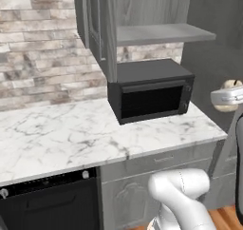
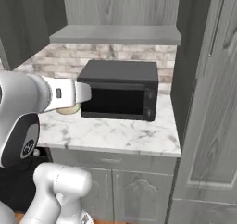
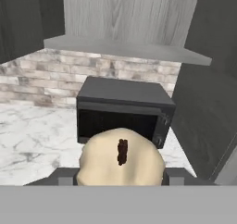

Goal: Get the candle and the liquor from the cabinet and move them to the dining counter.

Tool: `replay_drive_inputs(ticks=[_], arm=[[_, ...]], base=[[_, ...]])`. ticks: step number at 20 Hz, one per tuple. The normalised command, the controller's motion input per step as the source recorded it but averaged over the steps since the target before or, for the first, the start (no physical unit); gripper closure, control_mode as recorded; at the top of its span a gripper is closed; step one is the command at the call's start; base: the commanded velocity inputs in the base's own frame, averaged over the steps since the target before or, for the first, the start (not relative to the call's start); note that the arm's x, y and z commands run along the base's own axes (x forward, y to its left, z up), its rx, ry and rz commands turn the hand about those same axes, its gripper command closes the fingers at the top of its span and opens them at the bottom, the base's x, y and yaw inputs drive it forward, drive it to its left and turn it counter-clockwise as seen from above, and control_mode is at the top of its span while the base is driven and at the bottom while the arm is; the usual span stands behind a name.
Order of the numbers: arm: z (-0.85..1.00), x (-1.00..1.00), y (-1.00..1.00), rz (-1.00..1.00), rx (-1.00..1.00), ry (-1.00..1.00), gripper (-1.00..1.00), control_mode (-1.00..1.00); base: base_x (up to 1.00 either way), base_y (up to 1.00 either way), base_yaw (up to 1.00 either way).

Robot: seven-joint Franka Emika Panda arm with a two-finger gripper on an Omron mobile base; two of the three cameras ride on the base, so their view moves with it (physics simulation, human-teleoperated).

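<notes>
- Between the gripper's (image 3: 121, 179) two dark finger tips, at the bottom of the hand view, sits the candle (image 3: 121, 160): a squat tan-yellow dome with a short dark wick on top
- One finger tip (image 3: 65, 177) shows on each side of the candle's base, pressed against it, so the jaws are clenched on the candle and hold it clear of any surface
- From the left base view the candle (image 1: 231, 95) appears as a pale round shape at the right edge, partly behind the white hand, well out past the right end of the marble worktop (image 1: 71, 138)
- From the right base view a sliver of the candle (image 2: 68, 109) peeks out beneath the white forearm, at the left of the picture
- Straight ahead of the held candle stands a black microwave (image 3: 124, 111) at the back right corner of the worktop, its dark door shut
- Above the microwave hangs the cabinet (image 3: 132, 19), grey wood-grain, with its bottom shelf (image 2: 115, 34) bare
- One cabinet door (image 1: 95, 27) stands swung open along the cabinet's left side
- Behind the worktop runs a pale brick wall (image 1: 35, 48)
- Below the worktop's front edge are grey panelled base cupboards (image 2: 132, 195), and a black oven front (image 1: 50, 203) under its left part
</notes>
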Motion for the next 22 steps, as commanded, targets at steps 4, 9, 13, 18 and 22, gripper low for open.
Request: replay_drive_inputs(ticks=[4, 9, 13, 18, 22], arm=[[0.00, 0.00, 0.00, 0.00, 0.00, 0.00, 1.00, 1.00], [0.00, 0.00, 0.00, 0.00, 0.00, 0.00, 1.00, 1.00], [0.00, 0.00, 0.00, 0.00, 0.00, 0.00, 1.00, 1.00], [0.00, 0.00, 0.00, 0.00, 0.00, 0.00, 1.00, 1.00], [0.00, 0.00, 0.00, 0.00, 0.00, 0.00, 1.00, 1.00]], base=[[-0.77, -0.14, -0.25], [-0.49, -0.13, -0.41], [-0.22, -0.17, -0.51], [-0.20, -0.30, -0.57], [-0.20, -0.30, -0.58]])
